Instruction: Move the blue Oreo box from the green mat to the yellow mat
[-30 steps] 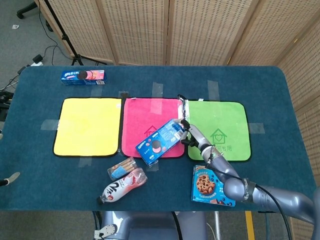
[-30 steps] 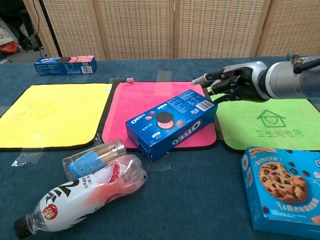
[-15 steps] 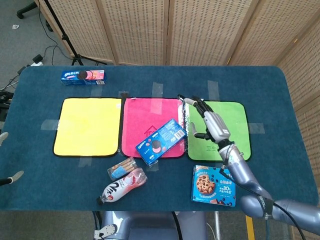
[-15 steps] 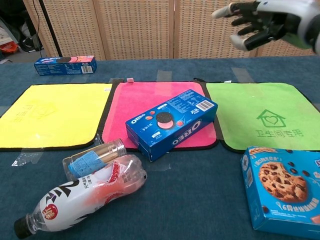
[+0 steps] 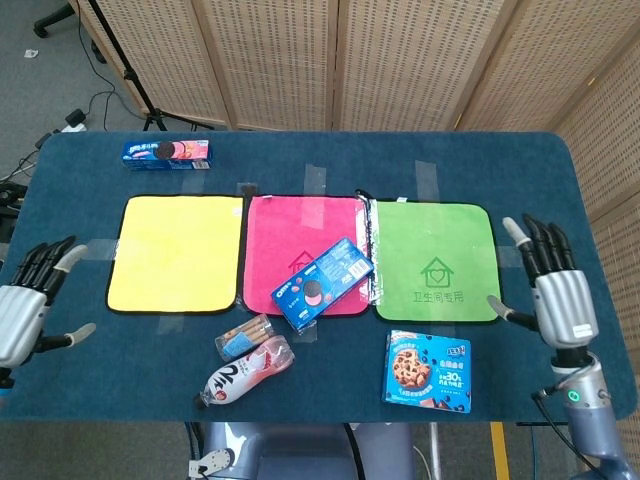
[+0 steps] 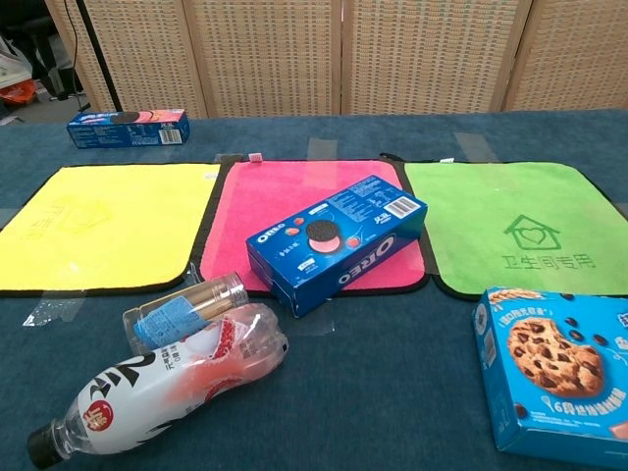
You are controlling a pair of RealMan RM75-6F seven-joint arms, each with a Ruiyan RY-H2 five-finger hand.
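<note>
The left hand (image 5: 22, 312) hangs at the left edge of the head view, fingers spread and holding nothing, above the dark blue table (image 5: 300, 400) and just left of the yellow mat (image 5: 176, 252); the chest view does not show it. Well beyond that hand, near the far left corner, lies a slim Oreo pack (image 5: 166, 152) with a pink end. To the right of the left hand, past the yellow mat's near corner, a small clear jar (image 5: 244, 337) lies on its side touching a crumpled drink bottle (image 5: 245, 371), both on the bare table. Further right is the pink mat (image 5: 290, 240), and the blue Oreo box (image 5: 323, 283) lies flat and skewed on its front right part, one end overhanging the mat's near edge; it is on neither the green mat (image 5: 432, 260) nor the yellow one, and well apart from both hands. The green mat lies between the box and the right hand (image 5: 556, 290). Just in front of the green mat, left of the right hand, a blue cookie box (image 5: 428, 371) lies flat. The right hand hovers near the table's right edge with fingers spread, gripping nothing, seen only in the head view.
</note>
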